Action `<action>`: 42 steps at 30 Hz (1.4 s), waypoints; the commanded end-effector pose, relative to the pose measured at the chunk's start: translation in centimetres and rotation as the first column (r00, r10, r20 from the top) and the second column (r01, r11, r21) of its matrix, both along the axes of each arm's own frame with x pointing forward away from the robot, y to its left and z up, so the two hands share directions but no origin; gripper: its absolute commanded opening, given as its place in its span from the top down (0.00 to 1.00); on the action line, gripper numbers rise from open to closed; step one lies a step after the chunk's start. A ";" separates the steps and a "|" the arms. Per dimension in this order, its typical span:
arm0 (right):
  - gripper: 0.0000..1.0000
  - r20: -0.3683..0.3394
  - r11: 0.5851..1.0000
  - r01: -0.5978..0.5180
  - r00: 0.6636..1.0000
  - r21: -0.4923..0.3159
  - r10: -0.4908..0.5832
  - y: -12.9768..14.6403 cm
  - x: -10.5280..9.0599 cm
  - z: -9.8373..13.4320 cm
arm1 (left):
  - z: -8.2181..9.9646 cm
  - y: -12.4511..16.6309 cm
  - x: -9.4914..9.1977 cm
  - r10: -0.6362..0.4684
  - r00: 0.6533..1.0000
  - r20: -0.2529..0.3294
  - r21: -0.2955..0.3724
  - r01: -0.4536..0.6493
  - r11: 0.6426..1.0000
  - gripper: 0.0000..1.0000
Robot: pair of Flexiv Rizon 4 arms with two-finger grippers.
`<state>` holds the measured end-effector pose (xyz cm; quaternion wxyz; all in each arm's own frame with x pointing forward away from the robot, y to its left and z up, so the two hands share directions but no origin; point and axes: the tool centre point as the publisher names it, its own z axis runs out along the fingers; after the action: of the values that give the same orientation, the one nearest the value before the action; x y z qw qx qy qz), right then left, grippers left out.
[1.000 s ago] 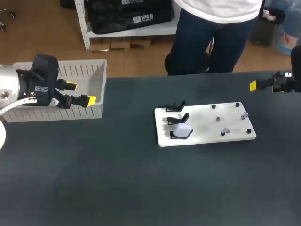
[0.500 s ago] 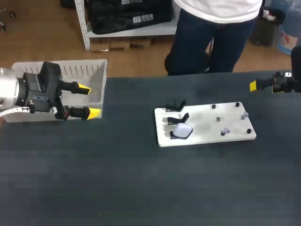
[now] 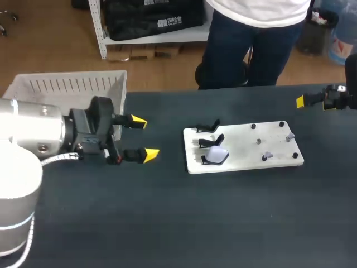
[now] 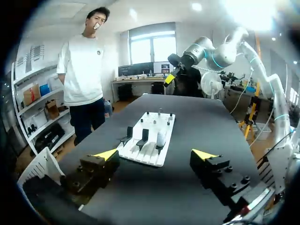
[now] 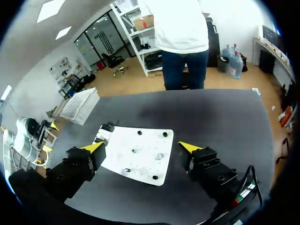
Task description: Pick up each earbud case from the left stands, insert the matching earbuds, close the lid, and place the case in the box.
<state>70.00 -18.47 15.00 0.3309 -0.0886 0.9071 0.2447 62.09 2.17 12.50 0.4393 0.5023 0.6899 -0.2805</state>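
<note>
Left tool (image 3: 145, 138) gapes; apparent case (image 3: 216, 155) lies well ahead.

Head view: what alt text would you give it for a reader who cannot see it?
The left arm's open, yellow-tipped gripper hovers over a dark table, between a pale grey slatted plastic box and a flat white board of small black stands, one of them cradling a rounded white earbud case.

Looking down from above and behind over the whole table (image 3: 178, 223). Sitting low on the left wrist, facing the white board (image 4: 146, 146) lengthwise. Looking down from the right wrist, sharing that board.
</note>
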 end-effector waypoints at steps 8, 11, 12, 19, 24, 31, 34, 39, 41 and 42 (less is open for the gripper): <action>0.00 -0.001 1.000 -0.003 1.000 0.001 0.003 -0.1 0.0 0.0 | -5.7 -7.6 1.1 -0.083 0.996 0.024 -0.051 0.084 0.995 0.00; 0.00 -0.001 1.000 -0.003 1.000 0.001 0.003 -0.1 0.0 0.0 | -6.5 -8.8 0.9 -0.103 0.995 0.012 -0.035 0.103 0.994 0.00; 0.00 -0.001 1.000 -0.003 1.000 0.001 0.003 -0.1 0.0 0.0 | -6.8 -9.2 0.9 -0.105 0.994 0.018 -0.031 0.105 0.994 0.00; 0.00 -0.001 1.000 -0.003 1.000 0.001 0.003 -0.1 0.0 0.0 | -8.4 -10.7 1.1 -0.133 0.991 0.012 0.013 0.132 0.991 0.00; 0.00 -0.001 1.000 -0.003 1.000 0.001 0.003 -0.1 0.0 0.0 | -8.6 -10.9 1.4 -0.127 0.992 -0.003 0.039 0.127 0.991 0.00; 0.00 -0.001 1.000 -0.003 1.000 0.001 0.003 -0.1 0.0 0.0 | -8.6 -10.9 1.4 -0.127 0.992 -0.003 0.039 0.127 0.991 0.00; 0.00 -0.001 1.000 -0.003 1.000 0.001 0.003 -0.1 0.0 0.0 | -8.6 -10.9 1.4 -0.127 0.992 -0.003 0.039 0.127 0.991 0.00; 0.00 -0.001 1.000 -0.003 1.000 0.001 0.003 -0.1 0.0 0.0 | -8.9 -10.5 2.3 -0.141 0.990 -0.015 0.047 0.141 0.989 0.00; 0.00 -0.001 1.000 -0.003 1.000 0.001 0.003 -0.1 0.0 0.0 | -8.8 -10.4 2.5 -0.169 0.985 -0.026 0.029 0.169 0.985 0.00; 0.00 -0.001 1.000 -0.003 1.000 0.001 0.003 -0.1 0.0 0.0 | -8.8 -10.5 2.6 -0.174 0.985 -0.022 0.045 0.174 0.984 0.00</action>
<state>70.00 -18.45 14.99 0.3308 -0.0887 0.9071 0.2447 63.65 -8.48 3.53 0.4082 0.5570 0.6562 -0.3041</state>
